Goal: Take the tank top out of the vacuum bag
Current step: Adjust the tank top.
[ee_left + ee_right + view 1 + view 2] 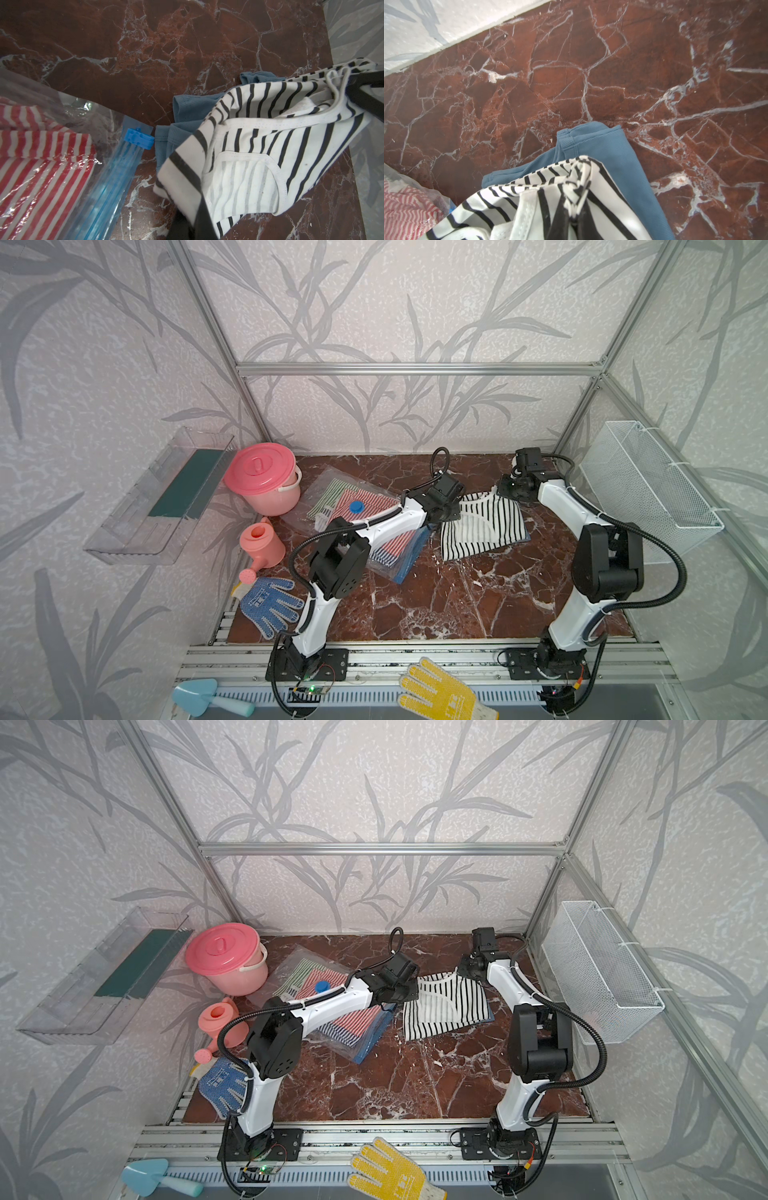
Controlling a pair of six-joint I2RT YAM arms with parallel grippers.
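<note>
Locate the striped tank top (pixel 482 526) on the desk (pixel 436 605) toward the far right corner, wholly outside the vacuum bag (pixel 322 483) and draped over a blue garment (pixel 602 155). Locate the bag between the far left corner and the centre, zip strip (pixel 116 176) facing the tank top, other striped clothes inside. Note left jaws closed on the tank top's edge nearest the bag mouth, right jaws closed on bunched fabric by a strap at the far side. Held at opposite ends, probably to keep the cloth stretched and clear of the zip. Judge extraction essentially complete; expect only release. Watch for fabric snagging on the jaws during opening.
</note>
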